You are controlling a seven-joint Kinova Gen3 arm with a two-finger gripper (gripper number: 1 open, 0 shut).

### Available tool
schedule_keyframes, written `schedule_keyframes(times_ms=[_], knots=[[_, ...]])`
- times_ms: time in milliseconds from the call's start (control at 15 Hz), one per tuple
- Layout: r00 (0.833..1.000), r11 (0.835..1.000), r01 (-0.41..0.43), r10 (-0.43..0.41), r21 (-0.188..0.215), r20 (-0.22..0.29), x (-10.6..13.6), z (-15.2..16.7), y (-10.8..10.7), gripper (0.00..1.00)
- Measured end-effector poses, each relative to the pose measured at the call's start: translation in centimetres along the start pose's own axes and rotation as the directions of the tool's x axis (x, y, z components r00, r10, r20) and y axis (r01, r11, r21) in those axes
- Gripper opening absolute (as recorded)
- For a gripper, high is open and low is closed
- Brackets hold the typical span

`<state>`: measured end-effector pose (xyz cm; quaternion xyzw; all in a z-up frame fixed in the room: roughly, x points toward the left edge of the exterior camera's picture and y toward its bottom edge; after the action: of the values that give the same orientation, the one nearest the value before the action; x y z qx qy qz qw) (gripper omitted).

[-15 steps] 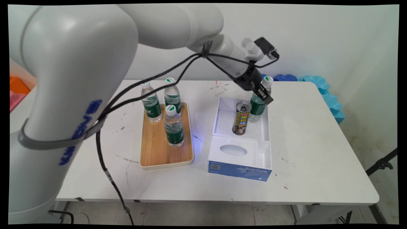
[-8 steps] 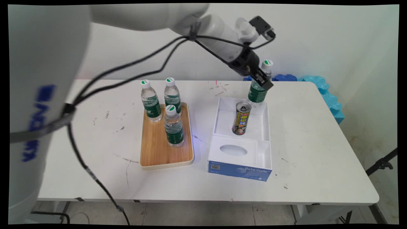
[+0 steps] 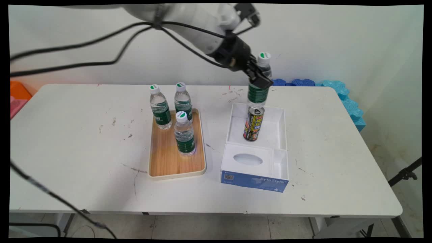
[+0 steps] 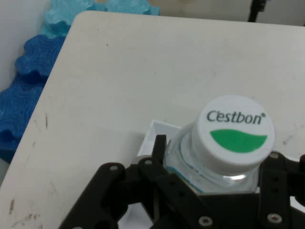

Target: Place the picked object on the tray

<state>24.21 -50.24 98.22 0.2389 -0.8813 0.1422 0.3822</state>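
Note:
My gripper (image 3: 260,77) is shut on a water bottle (image 3: 260,84) with a green label and a white Cestbon cap (image 4: 233,132), held in the air above the far end of the white box (image 3: 280,135). The bottle hangs roughly upright, its base just over the top of a black and yellow drink can (image 3: 253,123) that stands inside the box. In the hand view the cap fills the space between my fingers (image 4: 159,148), and a corner of the box (image 4: 150,138) shows beneath.
A wooden tray (image 3: 168,162) left of the box carries three more water bottles (image 3: 184,133). The box's near part has a white insert with an oval opening (image 3: 247,159). Blue foam pieces (image 3: 341,92) lie at the table's far right corner.
My gripper has lifted the bottle out of the box's far right corner and carried it up and to the left, over the can. The can has shifted slightly left.

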Motion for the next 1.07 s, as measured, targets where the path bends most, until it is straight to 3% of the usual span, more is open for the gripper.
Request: schedule_keyframes(times_ms=[467,1067], knots=[[0.999,0.998,-0.039,0.038,-0.042,-0.020,-2.5,-6.9,-0.2,0.00],[0.996,0.989,-0.077,0.070,-0.128,-0.053,-6.4,-16.9,1.1,0.00]])
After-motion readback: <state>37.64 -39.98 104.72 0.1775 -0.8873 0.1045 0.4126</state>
